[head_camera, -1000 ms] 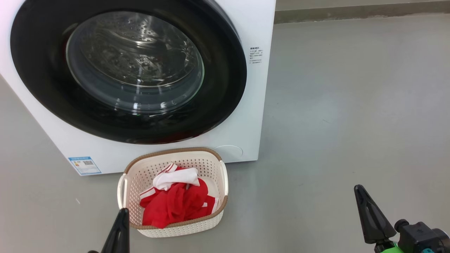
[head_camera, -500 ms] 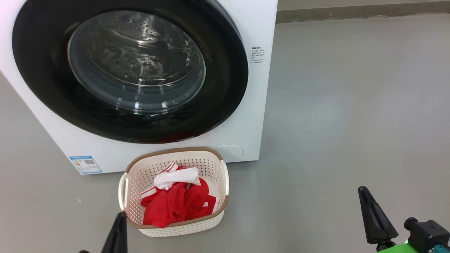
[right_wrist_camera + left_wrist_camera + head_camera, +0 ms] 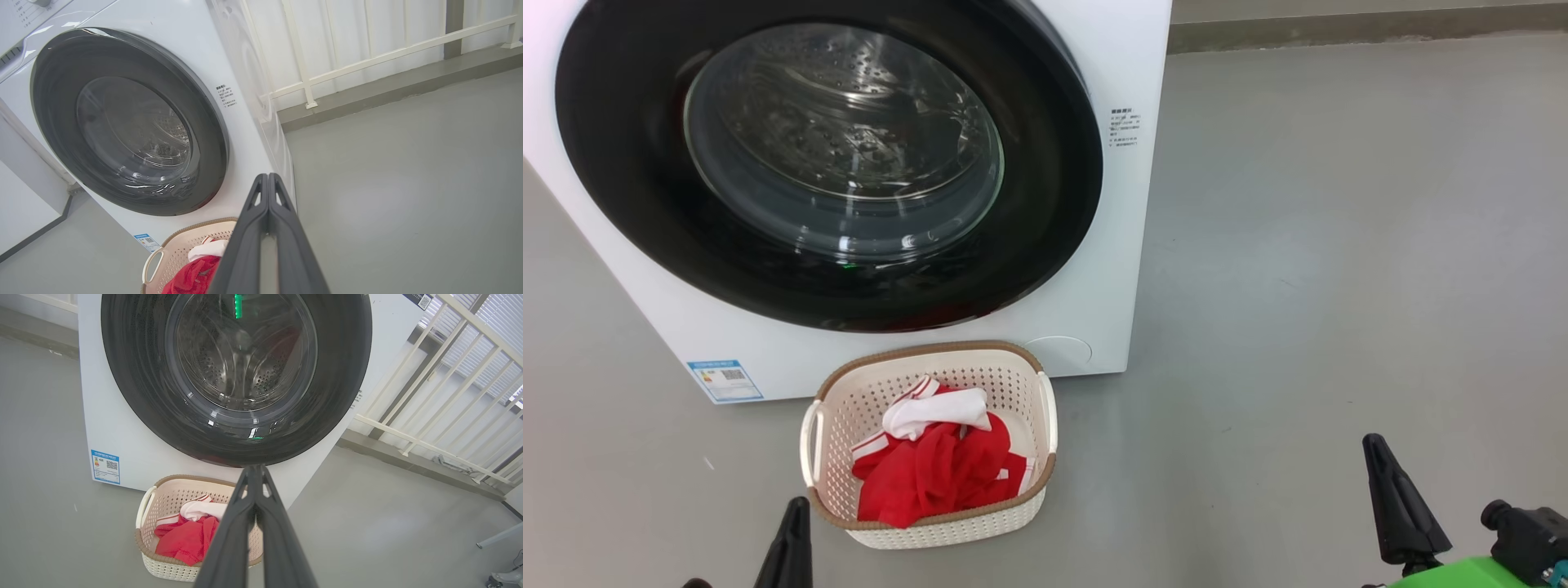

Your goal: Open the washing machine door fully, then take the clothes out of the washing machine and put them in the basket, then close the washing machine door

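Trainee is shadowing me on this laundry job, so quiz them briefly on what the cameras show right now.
1. True or false: the washing machine door is closed.
2. Where are the clothes? A) in the drum B) in the basket C) on the floor
3. Fill in: the left gripper and the right gripper are both ____ (open or shut).
Key: 1 true; 2 B; 3 shut.

You won't find any wording you can read. The washing machine (image 3: 1127, 49) carries a blue sticker (image 3: 725, 380) with a QR code low on its front, and a block of dark print (image 3: 1124, 128) beside the washing machine door (image 3: 629, 163). Both are too small to read.
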{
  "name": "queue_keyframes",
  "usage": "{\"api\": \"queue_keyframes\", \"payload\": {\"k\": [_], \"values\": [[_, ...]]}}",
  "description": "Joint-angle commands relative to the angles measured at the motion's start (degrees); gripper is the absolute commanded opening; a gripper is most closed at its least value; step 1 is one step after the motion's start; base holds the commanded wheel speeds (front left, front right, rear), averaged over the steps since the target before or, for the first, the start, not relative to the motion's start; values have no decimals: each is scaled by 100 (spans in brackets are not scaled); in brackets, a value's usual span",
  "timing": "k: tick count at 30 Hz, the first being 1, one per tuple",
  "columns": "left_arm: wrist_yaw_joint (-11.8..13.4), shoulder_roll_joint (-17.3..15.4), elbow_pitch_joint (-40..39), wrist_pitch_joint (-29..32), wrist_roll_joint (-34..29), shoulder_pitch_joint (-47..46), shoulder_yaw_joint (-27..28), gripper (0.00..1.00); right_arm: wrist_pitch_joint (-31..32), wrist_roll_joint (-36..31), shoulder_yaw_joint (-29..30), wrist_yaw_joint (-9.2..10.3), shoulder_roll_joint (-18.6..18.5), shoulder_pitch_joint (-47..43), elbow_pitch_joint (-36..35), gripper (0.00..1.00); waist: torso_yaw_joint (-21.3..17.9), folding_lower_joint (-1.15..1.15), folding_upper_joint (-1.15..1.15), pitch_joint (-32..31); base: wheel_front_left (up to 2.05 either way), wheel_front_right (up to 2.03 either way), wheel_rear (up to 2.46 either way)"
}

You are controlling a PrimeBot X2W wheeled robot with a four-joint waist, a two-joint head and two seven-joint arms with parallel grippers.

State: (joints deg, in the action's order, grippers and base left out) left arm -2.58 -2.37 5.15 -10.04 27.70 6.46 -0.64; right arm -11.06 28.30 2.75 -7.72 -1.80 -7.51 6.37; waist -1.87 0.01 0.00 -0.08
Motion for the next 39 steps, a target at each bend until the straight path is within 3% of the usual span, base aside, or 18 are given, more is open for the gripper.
{"api": "queue_keyframes", "payload": {"k": [1, 39], "values": [[-60, -44, -91, 41, 187, -258, 94, 0, 18, 181, -38, 6, -103, 316, -117, 0, 3, -1, 0, 0, 0, 0, 0], [-230, -70, 295, 653, 2684, -653, 309, 0, 596, 2743, -7, 13, -201, 721, 223, 0, 75, -1, 0, 11, 0, 0, 0]]}}
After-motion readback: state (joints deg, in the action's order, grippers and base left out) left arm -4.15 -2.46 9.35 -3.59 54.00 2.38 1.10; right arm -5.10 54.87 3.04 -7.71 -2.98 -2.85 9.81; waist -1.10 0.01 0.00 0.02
